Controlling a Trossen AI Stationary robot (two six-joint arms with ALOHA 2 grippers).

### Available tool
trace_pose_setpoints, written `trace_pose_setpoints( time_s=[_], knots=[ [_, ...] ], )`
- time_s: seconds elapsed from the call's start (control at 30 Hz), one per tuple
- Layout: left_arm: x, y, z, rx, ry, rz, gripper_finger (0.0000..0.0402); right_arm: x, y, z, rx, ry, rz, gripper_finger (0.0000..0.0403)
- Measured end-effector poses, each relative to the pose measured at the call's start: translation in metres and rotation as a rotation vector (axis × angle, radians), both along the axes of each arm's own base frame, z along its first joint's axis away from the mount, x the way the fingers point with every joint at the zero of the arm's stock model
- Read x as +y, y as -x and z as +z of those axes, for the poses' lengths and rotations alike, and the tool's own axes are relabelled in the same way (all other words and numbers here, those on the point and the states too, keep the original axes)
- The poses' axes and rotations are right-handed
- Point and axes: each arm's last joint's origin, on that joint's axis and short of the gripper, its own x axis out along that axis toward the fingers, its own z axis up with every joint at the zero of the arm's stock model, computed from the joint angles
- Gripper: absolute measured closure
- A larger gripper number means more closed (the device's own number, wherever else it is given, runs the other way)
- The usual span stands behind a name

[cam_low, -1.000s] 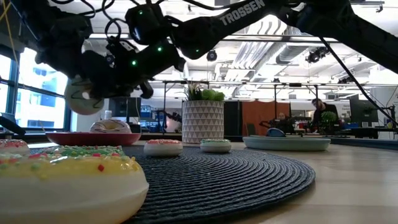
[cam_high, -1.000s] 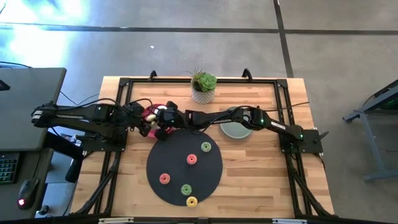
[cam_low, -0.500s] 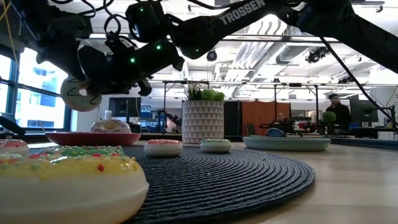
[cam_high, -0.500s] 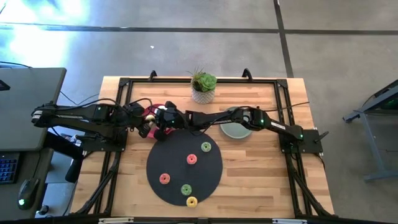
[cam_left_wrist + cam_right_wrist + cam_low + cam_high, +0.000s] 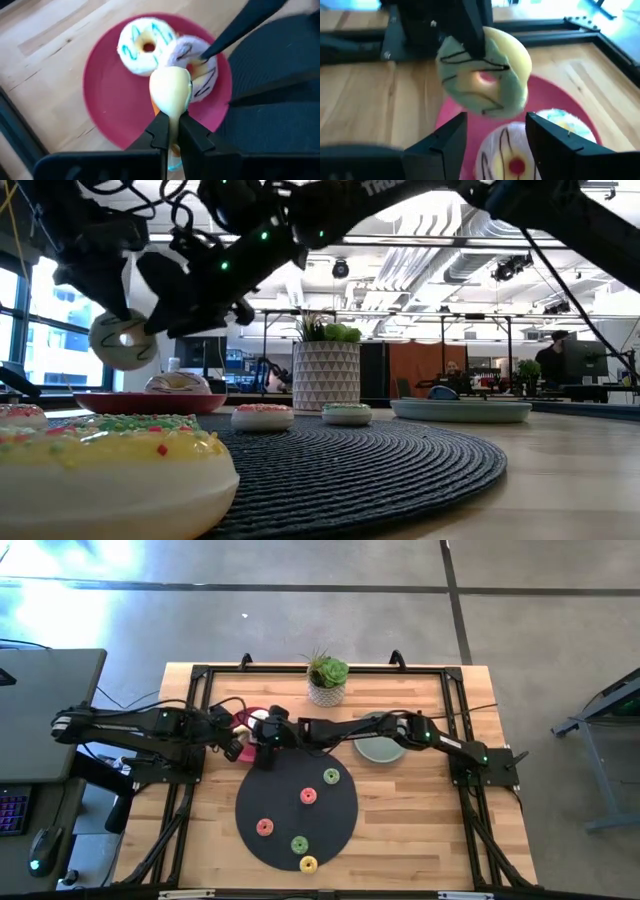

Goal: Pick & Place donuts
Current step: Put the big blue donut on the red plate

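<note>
A pale green-frosted donut (image 5: 485,75) with thin dark lines and a cream body hangs on edge over the red plate (image 5: 105,100), with my left gripper (image 5: 170,117) shut on it. It also shows in the low view (image 5: 122,340). My right gripper (image 5: 495,132) stands open just beside the donut, toward the table's right, touching nothing. Two donuts lie flat on the red plate: a white one with blue squiggles (image 5: 145,45) and a pale one with dark lines (image 5: 197,65). Several mini donuts, such as a red one (image 5: 308,796), lie on the black mat (image 5: 280,790). My left gripper pinches the green-frosted donut's ring between its two fingers, one on the frosted face (image 5: 476,42) and one on the underside. The fingers come from the table's left, slanting down. The donut stands on edge (image 5: 170,102), lifted clear above the red plate.
A potted plant (image 5: 327,680) stands at the far edge. A sage-green plate (image 5: 380,748) lies right of the grippers, under the right arm. A yellow mini donut (image 5: 110,465) sits at the mat's near edge. Bare wood shows on the near left and right of the table.
The green-frosted donut has passed from my right gripper to my left. My right gripper has opened, let go and drawn back a little toward the table's right. The donut has shifted slightly toward the left and stays clear above the red plate.
</note>
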Motion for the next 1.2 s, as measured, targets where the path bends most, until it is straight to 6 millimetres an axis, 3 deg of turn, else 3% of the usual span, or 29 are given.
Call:
trace_pose_setpoints(
  time_s=[0.37, 0.53, 0.7, 0.87, 1.03, 1.2],
  knots=[
    [-0.001, -0.018, -0.015, 0.152, -0.001, -0.065, 0.0395, 0.032, 0.014, 0.015, 0.129, 0.021, 0.072, 0.0214],
    [-0.001, -0.007, -0.005, 0.084, -0.025, -0.113, 0.0398, 0.042, 0.018, 0.011, 0.187, 0.033, 0.098, 0.0224],
    [0.002, 0.014, 0.008, -0.101, -0.082, -0.048, 0.04, 0.046, 0.021, 0.008, 0.231, 0.044, 0.089, 0.0232],
    [0.0, 0.019, -0.024, -0.268, -0.002, -0.075, 0.04, 0.048, 0.021, 0.008, 0.232, 0.042, 0.097, 0.0239],
    [0.0, 0.025, -0.057, -0.274, 0.032, 0.002, 0.0401, 0.054, 0.022, 0.007, 0.248, 0.042, 0.111, 0.0246],
    [0.001, 0.031, -0.072, -0.261, 0.058, 0.041, 0.0401, 0.061, 0.024, 0.005, 0.272, 0.024, 0.15, 0.0249]
  ],
)
